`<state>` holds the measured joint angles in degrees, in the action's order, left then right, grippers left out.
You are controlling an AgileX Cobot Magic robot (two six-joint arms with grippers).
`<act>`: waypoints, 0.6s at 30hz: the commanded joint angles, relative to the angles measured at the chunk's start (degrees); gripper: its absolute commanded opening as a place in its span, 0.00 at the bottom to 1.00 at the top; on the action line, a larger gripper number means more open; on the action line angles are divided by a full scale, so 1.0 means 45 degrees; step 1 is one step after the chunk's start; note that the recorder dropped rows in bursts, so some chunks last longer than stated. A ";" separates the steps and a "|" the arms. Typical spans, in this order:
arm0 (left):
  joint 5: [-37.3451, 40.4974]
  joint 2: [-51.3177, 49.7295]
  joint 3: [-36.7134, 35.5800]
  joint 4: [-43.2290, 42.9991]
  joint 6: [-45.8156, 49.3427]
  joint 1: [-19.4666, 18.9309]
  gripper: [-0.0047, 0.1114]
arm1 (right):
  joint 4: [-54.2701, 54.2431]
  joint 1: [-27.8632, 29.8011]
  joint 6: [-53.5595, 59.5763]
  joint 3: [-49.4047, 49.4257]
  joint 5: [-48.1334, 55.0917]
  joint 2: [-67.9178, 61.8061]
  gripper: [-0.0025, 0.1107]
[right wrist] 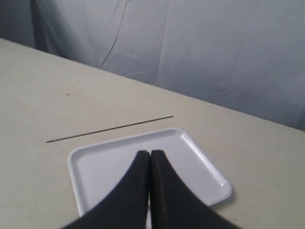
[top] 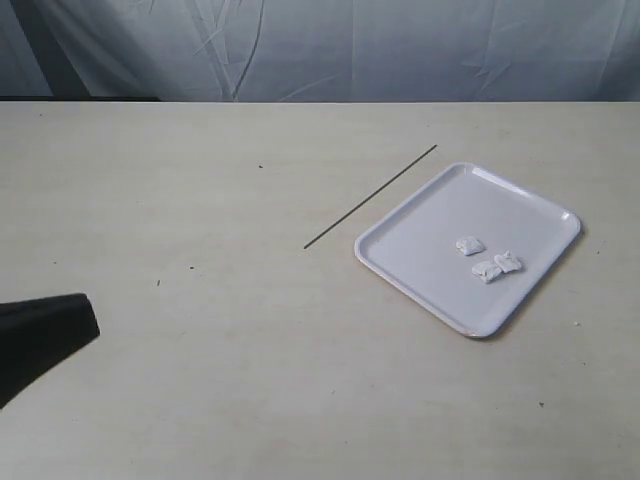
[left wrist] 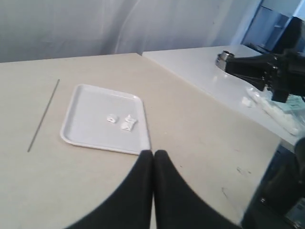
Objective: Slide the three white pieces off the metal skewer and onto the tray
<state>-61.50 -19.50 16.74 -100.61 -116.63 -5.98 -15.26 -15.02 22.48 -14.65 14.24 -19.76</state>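
1. My left gripper (left wrist: 153, 153) was closed: its two black fingers met at the tips, with nothing between them.
2. My right gripper (right wrist: 150, 153) was in the same condition, finger against finger and empty.
3. In the exterior view, a black part of my left arm (top: 45, 330) entered at the lower left edge of the frame, well apart from every task item.
4. The flat, glossy white rectangular plastic tray (top: 420, 235) lay on the beige table (top: 200, 380) in the right half of the frame, turned at an angle to the table's far edge.
5. The three small white irregular pieces (top: 487, 270) lay on the tray floor, toward its right side. One sat alone; the other two sat close together just to its lower right.
6. In the right wrist view, my fingers hid the pieces.
7. The thin, straight, dark grey metal skewer (top: 370, 197) lay flat on the table just beside the tray's upper left rim, roughly parallel to it and not touching it. It was bare along its whole length.
8. A pale grey cloth backdrop (top: 400, 45) filled the top of the frame.
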 commanded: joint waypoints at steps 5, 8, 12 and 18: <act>0.2447 0.0248 -0.0079 0.0479 0.0692 -0.0041 0.04 | 0.2247 0.0832 -0.3638 0.1539 -0.2501 0.1025 0.02; 0.3563 0.1066 -0.0103 0.0739 0.0793 -0.0041 0.04 | 0.2471 0.1213 -0.4202 0.1874 -0.2906 0.1348 0.02; 0.5087 0.2623 -0.0611 0.0742 0.0727 -0.0041 0.04 | 0.2471 0.1807 -0.4202 0.2286 -0.2977 0.1808 0.02; 0.6953 0.4334 -0.2117 0.1066 0.0689 0.0175 0.04 | 0.2471 0.2517 -0.4301 0.2538 -0.2918 0.2502 0.02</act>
<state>-35.09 -2.93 10.05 -97.70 -113.50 -5.98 -4.64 -4.87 3.61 -3.54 1.64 -9.87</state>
